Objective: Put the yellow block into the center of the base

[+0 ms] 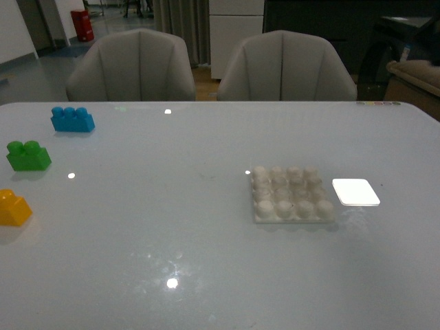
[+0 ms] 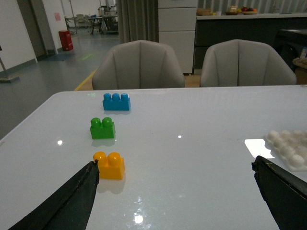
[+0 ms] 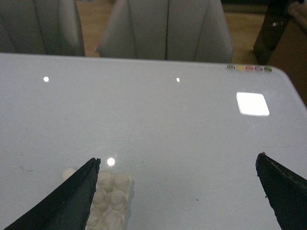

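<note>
Yellow block (image 1: 14,207), worktop (image 1: 137,220) left edge; base (image 1: 292,194) well apart, toward your right. Your left hand (image 2: 175,163) and right hand (image 3: 177,159): spread, empty.

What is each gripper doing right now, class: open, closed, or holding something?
Left gripper: open, holding nothing.
Right gripper: open, holding nothing.

bare table (image 1: 158,213) lies between yellow block (image 1: 14,208) and base (image 1: 292,194).
</note>
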`<state>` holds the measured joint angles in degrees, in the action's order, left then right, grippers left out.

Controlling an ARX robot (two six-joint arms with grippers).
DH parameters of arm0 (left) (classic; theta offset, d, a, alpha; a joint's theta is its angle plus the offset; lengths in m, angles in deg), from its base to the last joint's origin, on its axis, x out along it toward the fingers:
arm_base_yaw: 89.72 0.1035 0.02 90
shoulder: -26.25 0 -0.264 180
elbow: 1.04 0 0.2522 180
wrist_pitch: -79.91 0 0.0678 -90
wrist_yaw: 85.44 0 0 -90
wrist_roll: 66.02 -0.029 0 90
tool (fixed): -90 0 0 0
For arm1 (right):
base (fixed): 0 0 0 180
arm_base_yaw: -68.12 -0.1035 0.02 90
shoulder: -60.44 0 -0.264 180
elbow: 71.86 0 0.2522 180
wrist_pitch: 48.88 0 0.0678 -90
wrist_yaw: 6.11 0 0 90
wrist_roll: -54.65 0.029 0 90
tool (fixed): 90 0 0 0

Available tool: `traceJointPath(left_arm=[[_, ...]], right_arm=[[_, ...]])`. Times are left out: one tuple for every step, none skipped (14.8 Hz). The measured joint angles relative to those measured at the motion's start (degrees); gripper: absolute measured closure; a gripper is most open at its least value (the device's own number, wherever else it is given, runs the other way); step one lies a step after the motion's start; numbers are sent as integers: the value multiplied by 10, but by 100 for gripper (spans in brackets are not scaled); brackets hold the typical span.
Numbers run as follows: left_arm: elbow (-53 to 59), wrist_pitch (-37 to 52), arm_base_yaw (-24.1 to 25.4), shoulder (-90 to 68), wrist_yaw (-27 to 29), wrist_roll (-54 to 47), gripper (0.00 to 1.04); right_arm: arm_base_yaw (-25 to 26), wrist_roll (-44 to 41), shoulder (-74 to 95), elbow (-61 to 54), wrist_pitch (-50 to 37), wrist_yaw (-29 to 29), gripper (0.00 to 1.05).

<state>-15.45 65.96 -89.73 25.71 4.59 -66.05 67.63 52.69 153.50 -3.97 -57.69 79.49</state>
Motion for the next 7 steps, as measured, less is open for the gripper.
traceJointPath(left_arm=[[0,0,0,0,0,0,7],[0,0,0,0,0,0,7],[0,0,0,0,0,0,7],[0,0,0,0,0,0,7],[0,0,0,0,0,0,7],[0,0,0,0,0,0,7],[0,0,0,0,0,0,7]], right_arm=[[-10,0,80,73,43,13,6],[-19,0,150,133,80,24,6],[-30,-4,202,170,104,35,6],[-42,-6,247,195,126,40,6],[-54,-4,285,212,148,40,6],[-65,1,317,225,166,39,6],[-76,12,342,238,184,35,6]])
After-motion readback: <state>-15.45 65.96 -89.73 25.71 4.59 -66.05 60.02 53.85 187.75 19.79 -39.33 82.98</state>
